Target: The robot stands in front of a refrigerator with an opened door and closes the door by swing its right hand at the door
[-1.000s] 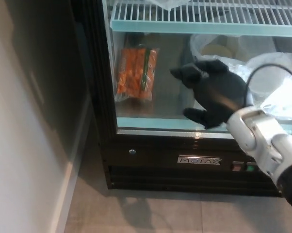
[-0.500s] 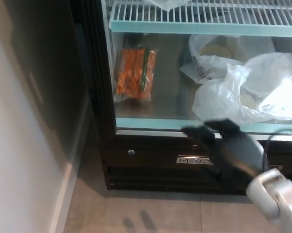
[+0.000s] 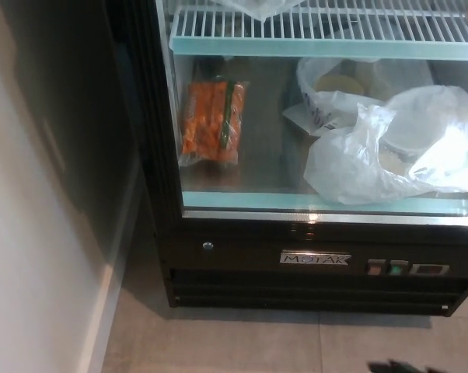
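Observation:
The black refrigerator (image 3: 312, 260) fills the upper right of the head view, its lit inside showing. I cannot make out the door as a separate part, nor tell whether glass lies in front of the shelves. Only a thin black sliver of my right hand (image 3: 401, 367) shows at the bottom edge, low over the floor and well below the refrigerator's base. My left hand does not show.
On the bottom shelf lie a bag of carrots (image 3: 211, 120) at the left and white plastic bags (image 3: 397, 148) at the right. A white wire shelf (image 3: 319, 27) runs above them. A pale wall (image 3: 32, 233) stands at the left, and grey floor tiles (image 3: 218, 342) lie below.
My right hand has dropped from in front of the bottom shelf down past the base, almost out of the picture. The view has shifted slightly.

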Controlling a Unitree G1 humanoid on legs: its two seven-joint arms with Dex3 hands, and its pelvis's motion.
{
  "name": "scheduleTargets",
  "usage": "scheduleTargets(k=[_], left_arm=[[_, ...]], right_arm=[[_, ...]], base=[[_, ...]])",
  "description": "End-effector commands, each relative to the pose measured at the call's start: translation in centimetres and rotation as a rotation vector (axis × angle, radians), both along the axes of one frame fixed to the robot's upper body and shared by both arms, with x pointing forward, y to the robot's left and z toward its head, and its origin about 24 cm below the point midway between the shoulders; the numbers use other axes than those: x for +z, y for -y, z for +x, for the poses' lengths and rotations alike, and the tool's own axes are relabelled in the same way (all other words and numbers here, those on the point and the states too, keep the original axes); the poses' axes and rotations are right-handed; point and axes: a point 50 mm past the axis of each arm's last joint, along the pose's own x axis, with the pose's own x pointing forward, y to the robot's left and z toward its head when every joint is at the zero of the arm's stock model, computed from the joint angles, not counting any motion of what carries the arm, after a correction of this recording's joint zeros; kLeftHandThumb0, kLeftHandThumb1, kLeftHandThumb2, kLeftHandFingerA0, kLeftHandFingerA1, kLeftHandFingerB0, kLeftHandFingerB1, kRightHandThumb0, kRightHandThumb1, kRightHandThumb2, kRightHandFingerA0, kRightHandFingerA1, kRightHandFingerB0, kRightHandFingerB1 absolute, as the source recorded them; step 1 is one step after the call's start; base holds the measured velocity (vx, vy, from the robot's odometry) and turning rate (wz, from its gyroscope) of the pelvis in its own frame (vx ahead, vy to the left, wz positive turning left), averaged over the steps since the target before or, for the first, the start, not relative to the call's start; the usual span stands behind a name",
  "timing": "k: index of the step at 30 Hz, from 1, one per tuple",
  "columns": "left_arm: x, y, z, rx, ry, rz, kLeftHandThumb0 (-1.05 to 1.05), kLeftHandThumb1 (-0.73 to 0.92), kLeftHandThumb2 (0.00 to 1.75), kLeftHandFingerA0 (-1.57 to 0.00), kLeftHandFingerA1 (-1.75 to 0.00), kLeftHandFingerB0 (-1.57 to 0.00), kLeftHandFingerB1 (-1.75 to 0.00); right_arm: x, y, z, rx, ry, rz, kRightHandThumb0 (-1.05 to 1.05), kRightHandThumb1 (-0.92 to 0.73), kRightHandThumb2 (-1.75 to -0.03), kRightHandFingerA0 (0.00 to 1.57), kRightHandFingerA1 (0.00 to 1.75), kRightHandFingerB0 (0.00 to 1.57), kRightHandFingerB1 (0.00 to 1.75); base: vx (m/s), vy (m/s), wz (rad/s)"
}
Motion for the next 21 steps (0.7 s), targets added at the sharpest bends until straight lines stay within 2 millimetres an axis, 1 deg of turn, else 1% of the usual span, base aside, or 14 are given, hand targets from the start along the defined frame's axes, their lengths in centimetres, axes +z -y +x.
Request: scheduleTargets(k=[1,2,4,5,6,7,12,14,15,17,18,19,20,21], left_arm=[[0.6,-1.5,-0.7,0.020,-0.021,0.029,-0.59,0.89,0.67,-0.35,-0.34,-0.26,-0.30],[0.5,-1.4,-1.0,0.018,-0.026,0.025,-0.59,0.89,0.67,-0.35,-0.34,-0.26,-0.30],[0.5,-1.4,-1.1,0.018,-0.027,0.025,-0.59,0.89,0.67,-0.35,-0.34,-0.26,-0.30],[0.6,-1.5,-0.8,-0.001,-0.026,0.047,-0.60,0.91,0.67,-0.37,-0.34,-0.28,-0.31],[0.6,-1.6,-0.7,-0.007,-0.026,0.053,-0.60,0.91,0.67,-0.37,-0.34,-0.28,-0.31],[0.7,-1.6,-0.4,-0.009,-0.020,0.056,-0.60,0.90,0.67,-0.37,-0.34,-0.28,-0.31],[0.9,-1.5,0.3,0.010,0.003,0.044,-0.59,0.90,0.67,-0.36,-0.34,-0.27,-0.30],[0.9,-1.5,0.4,0.039,0.006,0.019,-0.59,0.88,0.67,-0.33,-0.33,-0.23,-0.29],[0.9,-1.5,0.5,0.043,0.005,0.016,-0.59,0.88,0.67,-0.33,-0.33,-0.23,-0.29],[0.9,-1.5,0.5,0.044,0.004,0.015,-0.59,0.88,0.67,-0.33,-0.33,-0.23,-0.29],[0.8,-1.4,0.1,0.041,-0.003,0.016,-0.58,0.88,0.67,-0.33,-0.33,-0.25,-0.30],[0.7,-1.4,0.0,0.040,-0.005,0.017,-0.58,0.88,0.67,-0.33,-0.33,-0.25,-0.30],[0.8,-1.4,0.5,0.031,-0.002,0.023,-0.59,0.88,0.67,-0.33,-0.33,-0.25,-0.30],[0.8,-1.4,0.6,0.028,-0.001,0.025,-0.59,0.88,0.67,-0.33,-0.33,-0.25,-0.30]], right_arm=[[-4.0,6.5,-1.7,-0.426,-0.432,0.058,-0.53,-0.71,-0.61,0.33,0.35,0.33,0.32],[-4.6,7.1,-2.5,-0.459,-0.472,0.011,-0.53,-0.71,-0.61,0.33,0.35,0.33,0.32],[-4.7,7.2,-2.7,-0.467,-0.482,0.003,-0.53,-0.71,-0.61,0.33,0.35,0.33,0.32],[-5.6,7.8,-3.9,-0.519,-0.558,-0.042,-0.52,-0.59,-0.94,0.38,0.55,0.26,0.47],[-5.9,8.0,-4.3,-0.534,-0.580,-0.054,-0.52,-0.59,-0.94,0.38,0.55,0.26,0.47],[-5.9,8.2,-4.4,-0.543,-0.602,-0.077,-0.51,-0.74,-0.62,0.49,0.39,0.47,0.36],[-5.8,8.8,-3.9,-0.570,-0.609,-0.088,-0.52,-0.74,-0.63,0.49,0.39,0.47,0.36],[-5.7,9.2,-3.9,-0.587,-0.614,-0.095,-0.51,-0.75,-0.63,0.48,0.39,0.46,0.36],[-5.7,9.2,-3.9,-0.587,-0.617,-0.096,-0.51,-0.74,-0.63,0.51,0.40,0.48,0.36],[-5.7,9.2,-3.9,-0.587,-0.620,-0.095,-0.51,-0.74,-0.63,0.51,0.40,0.48,0.36],[-5.9,9.3,-4.5,-0.617,-0.638,-0.062,-0.50,-0.73,-0.62,0.56,0.44,0.51,0.37],[-5.9,9.4,-4.7,-0.625,-0.643,-0.053,-0.50,-0.73,-0.62,0.56,0.44,0.51,0.37],[-5.8,9.4,-4.5,-0.615,-0.650,-0.070,-0.52,-0.74,-0.63,0.51,0.40,0.49,0.37],[-5.8,9.4,-4.4,-0.611,-0.652,-0.076,-0.52,-0.74,-0.63,0.51,0.40,0.49,0.37]], base=[[0.00,0.000,0.00],[0.00,0.000,0.00],[0.00,0.000,0.00],[0.00,0.000,0.00],[0.00,0.000,0.00],[0.00,0.000,0.00],[0.00,0.000,0.00],[0.00,0.000,0.00],[0.00,0.000,0.00],[0.00,0.000,0.00],[0.00,0.000,0.00],[0.00,0.000,0.00],[0.00,0.000,0.00],[0.00,0.000,0.00]])
